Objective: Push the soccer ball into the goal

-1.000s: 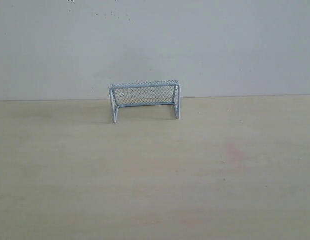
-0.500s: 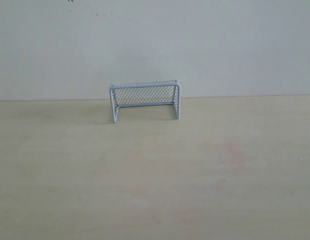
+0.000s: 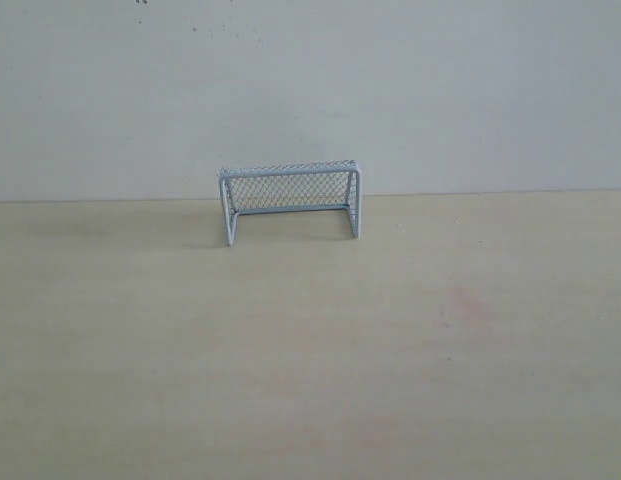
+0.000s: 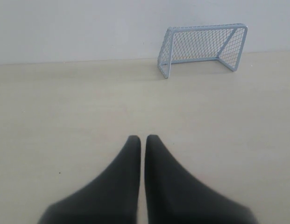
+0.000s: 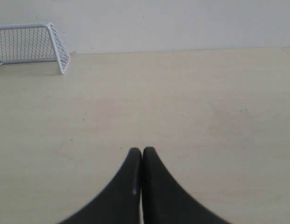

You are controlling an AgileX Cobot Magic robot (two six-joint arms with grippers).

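Note:
The goal (image 3: 290, 200), a pale blue-white frame with mesh netting, stands at the back of the table against the wall, its mouth facing the front. It also shows in the left wrist view (image 4: 203, 46) and at the edge of the right wrist view (image 5: 32, 44). The soccer ball is out of view in every frame. My left gripper (image 4: 143, 139) is shut with nothing between its black fingers, well short of the goal. My right gripper (image 5: 142, 150) is shut and empty too. Neither gripper appears in the exterior view.
The light wooden table (image 3: 310, 350) runs back to a plain white wall (image 3: 310, 90). A faint pink stain (image 3: 468, 305) marks the table to the right of the middle.

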